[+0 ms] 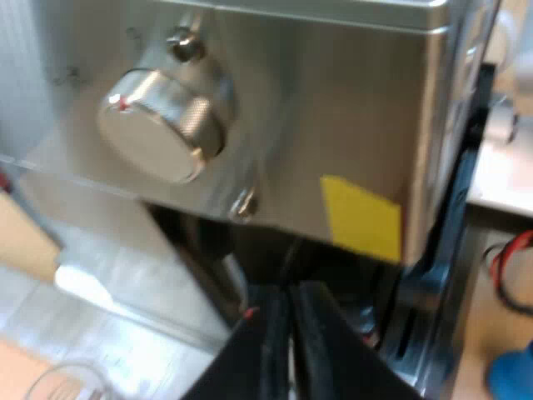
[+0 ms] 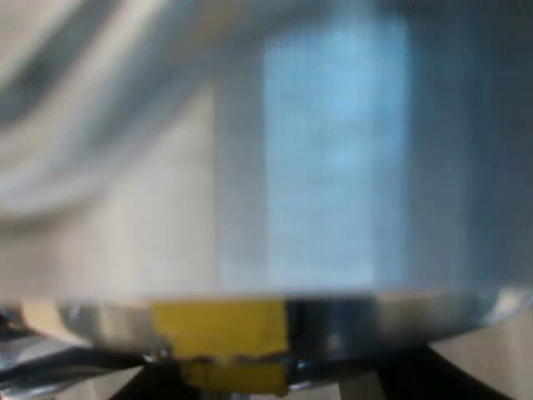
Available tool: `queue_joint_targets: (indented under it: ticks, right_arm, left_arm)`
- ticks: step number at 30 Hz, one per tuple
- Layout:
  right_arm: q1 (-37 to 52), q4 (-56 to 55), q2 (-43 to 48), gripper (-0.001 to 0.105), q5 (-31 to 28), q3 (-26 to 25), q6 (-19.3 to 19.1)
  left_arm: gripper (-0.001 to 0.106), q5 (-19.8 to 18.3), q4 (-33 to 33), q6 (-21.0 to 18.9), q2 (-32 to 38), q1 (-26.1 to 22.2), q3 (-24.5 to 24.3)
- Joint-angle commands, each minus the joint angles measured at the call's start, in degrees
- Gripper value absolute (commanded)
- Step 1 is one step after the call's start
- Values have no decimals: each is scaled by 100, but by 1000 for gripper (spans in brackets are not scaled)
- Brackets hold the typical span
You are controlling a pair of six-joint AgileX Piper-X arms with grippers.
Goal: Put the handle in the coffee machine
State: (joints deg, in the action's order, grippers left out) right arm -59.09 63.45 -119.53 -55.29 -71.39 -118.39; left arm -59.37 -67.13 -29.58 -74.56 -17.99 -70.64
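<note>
Two black fingers (image 1: 321,358) of my left gripper (image 1: 290,333) are closest. They are pressed almost together, with just a thin line between them, so the hand looks closed. I cannot see anything thick held in it. A tiny red spot (image 1: 248,312) shows right at the tip of one finger, under the machine's front. It could be the red end of the handle, but I cannot tell for sure, as that place is very dark.

Low down beside the hand, the round rim of a measuring glass (image 1: 62,385) peeks in, near the hand but not touching it. High above the fingers is the shiny espresso machine (image 1: 333,108). A big round metal knob (image 1: 162,125) sticks out of its front. A small metal button (image 1: 185,43) sits just above the knob. A yellow tape patch (image 1: 362,217) is stuck on the machine's front, just above the fingertips. Low down on the hand's other side is a blue thing (image 1: 512,375), and just its edge shows.

My right gripper (image 2: 279,385) is very close under a shiny metal wall (image 2: 333,167). A yellow strip (image 2: 221,327) is stuck along the wall's bottom edge, just above the hand. I cannot tell if this hand is open or closed.
</note>
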Motion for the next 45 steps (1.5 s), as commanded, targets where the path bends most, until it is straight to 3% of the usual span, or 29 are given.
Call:
queue_joint_targets:
  ticks: [1, 5, 8, 15, 21, 28, 29, 45]
  right_arm:
    - [-44, 490, 368, 32, 201, -199, -121]
    - [-51, 490, 368, 32, 201, -199, -121]
    - [-51, 490, 368, 32, 201, -199, -121]
    - [-51, 490, 368, 32, 201, -199, -121]
    - [-51, 490, 368, 32, 201, -199, -121]
    - [-51, 490, 368, 32, 182, -199, -121]
    - [-51, 490, 368, 32, 155, -199, -121]
    - [-56, 490, 368, 32, 157, -199, -121]
  left_arm:
    - [0, 348, -47, -64, 40, 29, -103]
    - [0, 697, 278, -520, 5, 29, -102]
    - [0, 827, 435, -586, 5, 29, -102]
    - [0, 1532, 662, -663, 5, 134, -120]
    - [0, 1682, 923, -1073, -152, 456, -120]
    - [0, 2512, 1112, -1179, -528, 920, -120]
    - [0, 2767, 1243, -1179, -633, 965, -120]
    - [0, 2915, 1309, -1195, -1118, 963, -120]
